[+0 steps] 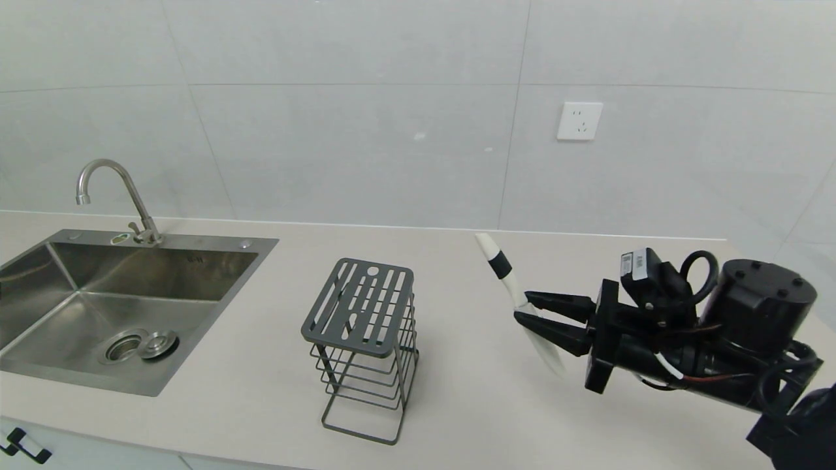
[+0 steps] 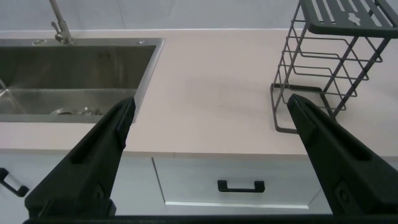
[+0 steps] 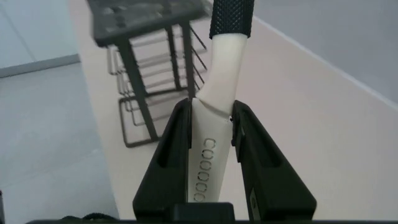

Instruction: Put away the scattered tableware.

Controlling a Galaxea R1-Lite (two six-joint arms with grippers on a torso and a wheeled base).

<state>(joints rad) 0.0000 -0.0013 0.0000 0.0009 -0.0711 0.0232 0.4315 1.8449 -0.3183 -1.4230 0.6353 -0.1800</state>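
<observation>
Right gripper (image 1: 522,307) (image 3: 210,109) is clenched on a white knife-like utensil with a black textured band on its handle (image 1: 503,266) (image 3: 221,62). It pinches the perforated white part, with the handle pointing up and away toward the far wall. The utensil hangs above the pale stone countertop (image 1: 457,391), to the right of the dark grey wire rack with a slotted top (image 1: 362,326) (image 3: 143,74) and apart from it. Left gripper (image 2: 210,102) has its fingers spread wide with nothing between them, off the counter's near edge above a white drawer with a black handle (image 2: 241,185). At far left sits a stainless steel sink (image 1: 163,238) with a curved faucet (image 1: 114,183).
</observation>
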